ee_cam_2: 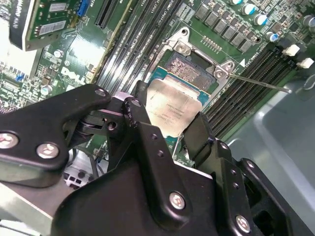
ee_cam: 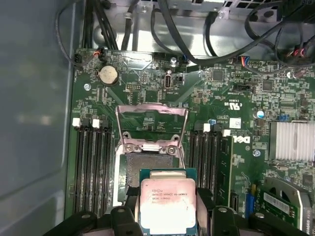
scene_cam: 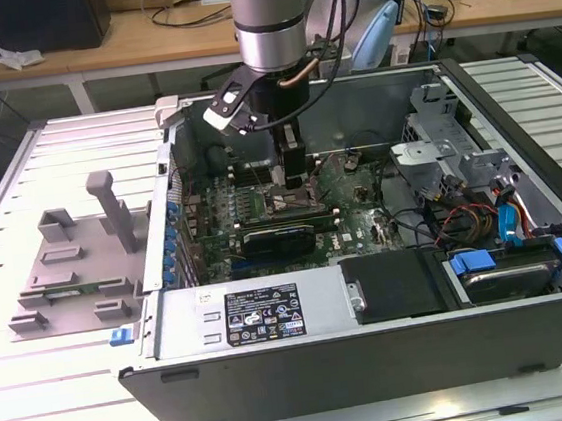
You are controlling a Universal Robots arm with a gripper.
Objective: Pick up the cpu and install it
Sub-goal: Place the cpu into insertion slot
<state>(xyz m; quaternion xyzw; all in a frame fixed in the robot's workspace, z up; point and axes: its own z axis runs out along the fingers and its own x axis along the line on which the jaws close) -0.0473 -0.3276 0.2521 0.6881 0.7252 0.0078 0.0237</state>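
The cpu (ee_cam: 169, 204) is a flat square chip with a silver top and a thin green rim, also seen in the second wrist view (ee_cam_2: 171, 112). My gripper (ee_cam_2: 170, 125) is shut on it, one black finger (ee_cam_2: 140, 120) on each side. It hangs just above the motherboard's open socket (ee_cam: 147, 169), partly over it, and I cannot tell whether it touches. The socket's metal frame (ee_cam: 151, 125) is flipped up. In the exterior view my gripper (scene_cam: 292, 174) reaches down into the open computer case (scene_cam: 372, 311) over the motherboard (scene_cam: 261, 208).
Memory slots (ee_cam: 91, 162) flank the socket on both sides. A thin metal lever (ee_cam_2: 256, 83) sticks out beside it. Black cables (ee_cam: 187, 44) hang across the case's far wall. A finned heat sink (ee_cam: 293, 140) and a grey fixture (scene_cam: 75, 257) outside the case lie nearby.
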